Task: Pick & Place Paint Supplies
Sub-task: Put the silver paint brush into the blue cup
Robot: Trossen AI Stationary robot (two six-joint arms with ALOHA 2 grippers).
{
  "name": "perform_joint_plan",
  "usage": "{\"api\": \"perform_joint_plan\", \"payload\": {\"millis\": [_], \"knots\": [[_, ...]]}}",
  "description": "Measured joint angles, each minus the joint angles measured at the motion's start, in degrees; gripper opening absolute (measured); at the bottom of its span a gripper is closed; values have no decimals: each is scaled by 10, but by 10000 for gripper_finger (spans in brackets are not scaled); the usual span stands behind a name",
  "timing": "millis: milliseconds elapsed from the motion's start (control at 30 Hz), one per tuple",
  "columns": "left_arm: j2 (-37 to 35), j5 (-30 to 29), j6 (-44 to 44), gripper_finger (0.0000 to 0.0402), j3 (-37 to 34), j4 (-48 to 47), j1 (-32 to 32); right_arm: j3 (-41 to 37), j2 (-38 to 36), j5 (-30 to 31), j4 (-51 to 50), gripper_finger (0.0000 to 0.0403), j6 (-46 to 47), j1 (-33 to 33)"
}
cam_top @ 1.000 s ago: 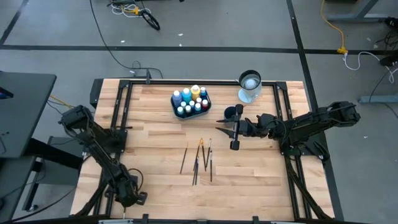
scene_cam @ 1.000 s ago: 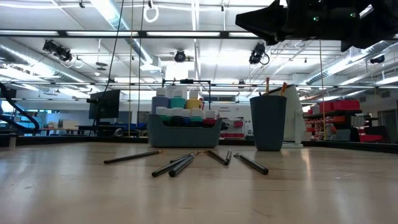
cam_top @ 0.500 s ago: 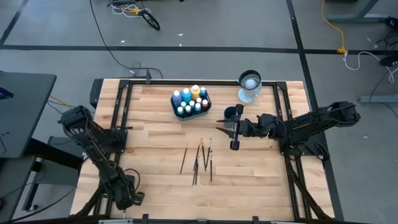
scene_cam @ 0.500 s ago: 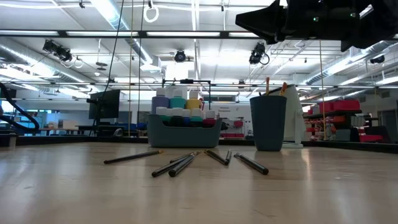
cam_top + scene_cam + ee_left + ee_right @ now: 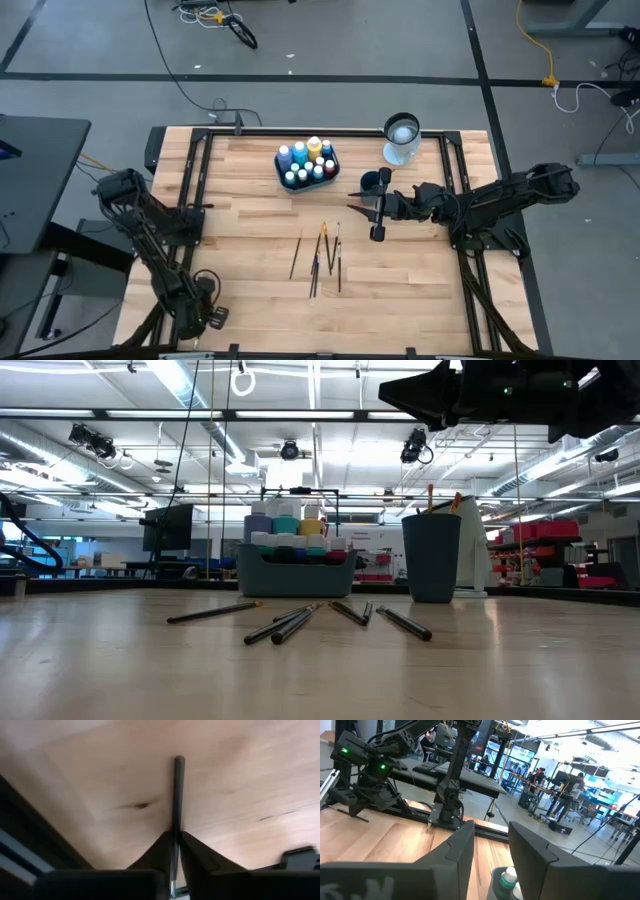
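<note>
Left gripper (image 5: pixel 205 318) sits low at the table's near left corner, fingers pinched together on a thin dark rod, by the wrist view probably a brush (image 5: pixel 176 815). Further right, the paint bottles (image 5: pixel 306 161) stand packed in the teal tray (image 5: pixel 281 172) at the far middle, so that part looks done. Several brushes (image 5: pixel 322 255) lie loose on the wood (image 5: pixel 250 240) at the centre, and a couple poke out of the dark blue cup (image 5: pixel 431 556), so brush collection seems partly finished. Right gripper (image 5: pixel 364 208) hangs in the air by the cup, fingers apart and empty
</note>
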Motion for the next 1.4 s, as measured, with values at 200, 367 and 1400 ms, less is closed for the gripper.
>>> {"api": "perform_joint_plan", "payload": {"millis": [200,367,1400], "knots": [[0,-109,-8,17,0,-20,3,0,0,0,0,126,1,0],[3,-254,19,7,-3,-38,17,0,0,0,0,126,2,0],[4,-409,406,8,-4,-208,351,1,47,-55,89,126,1,0]]}}
